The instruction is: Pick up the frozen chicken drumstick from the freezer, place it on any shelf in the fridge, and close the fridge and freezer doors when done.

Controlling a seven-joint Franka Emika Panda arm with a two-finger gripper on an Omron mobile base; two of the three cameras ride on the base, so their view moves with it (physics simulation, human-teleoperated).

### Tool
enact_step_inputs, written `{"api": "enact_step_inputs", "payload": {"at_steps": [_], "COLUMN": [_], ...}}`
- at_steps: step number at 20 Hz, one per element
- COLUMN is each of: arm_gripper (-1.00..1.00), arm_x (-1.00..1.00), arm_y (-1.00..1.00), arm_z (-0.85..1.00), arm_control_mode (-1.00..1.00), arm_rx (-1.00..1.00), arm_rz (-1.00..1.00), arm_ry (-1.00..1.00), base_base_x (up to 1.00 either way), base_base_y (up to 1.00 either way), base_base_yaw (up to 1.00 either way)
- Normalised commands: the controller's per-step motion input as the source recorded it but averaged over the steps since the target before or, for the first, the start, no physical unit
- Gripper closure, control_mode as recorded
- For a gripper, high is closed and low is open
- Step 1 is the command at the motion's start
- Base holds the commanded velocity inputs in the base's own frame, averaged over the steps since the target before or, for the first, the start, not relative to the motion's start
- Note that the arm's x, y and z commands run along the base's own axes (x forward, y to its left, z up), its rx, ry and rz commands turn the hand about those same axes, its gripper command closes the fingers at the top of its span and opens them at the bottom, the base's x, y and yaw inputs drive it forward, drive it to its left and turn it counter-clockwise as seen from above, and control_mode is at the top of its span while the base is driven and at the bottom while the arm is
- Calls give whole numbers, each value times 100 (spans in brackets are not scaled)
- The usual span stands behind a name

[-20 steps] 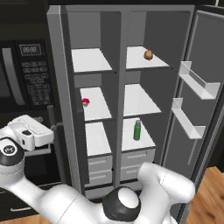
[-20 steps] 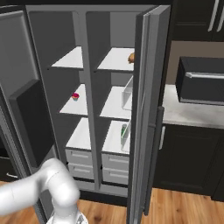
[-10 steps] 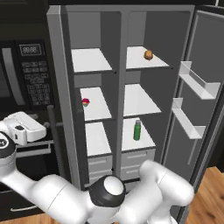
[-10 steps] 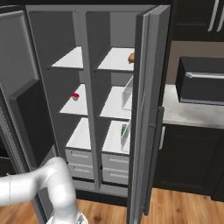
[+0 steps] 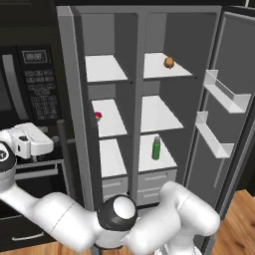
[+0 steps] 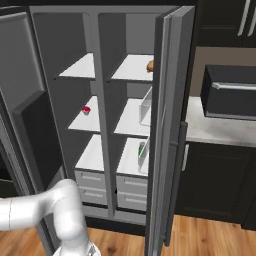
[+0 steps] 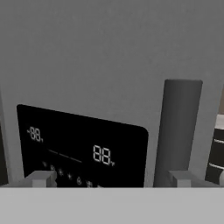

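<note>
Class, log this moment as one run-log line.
gripper: open, empty, facing freezer door | drumstick: top fridge shelf | both doors open

Frozen chicken drumstick [image 5: 169, 62]: small golden-brown lump, lying on the top shelf [image 5: 164, 68] of the fridge [image 5: 167, 107], right of the shelf's centre, about midway front to back. In the right base view the drumstick [image 6: 149, 66] shows at the shelf's right edge, partly hidden by the door. Freezer [image 5: 107, 109]: narrower compartment, white shelves, grey drawers below. Both doors stand open: fridge door [image 5: 226, 114] swung right, bins facing inward; freezer door [image 6: 22, 115] swung left, its black dispenser panel [image 7: 83, 151] lit with digits.
</note>
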Motion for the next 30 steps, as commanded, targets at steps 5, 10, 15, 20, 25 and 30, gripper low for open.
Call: {"api": "enact_step_inputs", "payload": {"at_steps": [5, 10, 15, 20, 25, 30], "arm_gripper": [-100, -100, -100, -100, -100, -100], "arm_x": [0, 2, 20, 34, 51, 75], "arm_y": [-100, -100, -100, -100, -100, -75], "arm_z": [0, 0, 0, 0, 0, 0], "arm_control_mode": [-100, -100, -100, -100, -100, -100], "arm_rx": [0, 0, 0, 0, 0, 0], "arm_rz": [21, 24, 22, 19, 13, 2], "arm_ry": [-2, -6, -4, -1, 0, 0], "base_base_x": [0, 0, 0, 0, 0, 0], "base_base_y": [0, 0, 0, 0, 0, 0], "base_base_yaw": [0, 0, 0, 0, 0, 0]}}
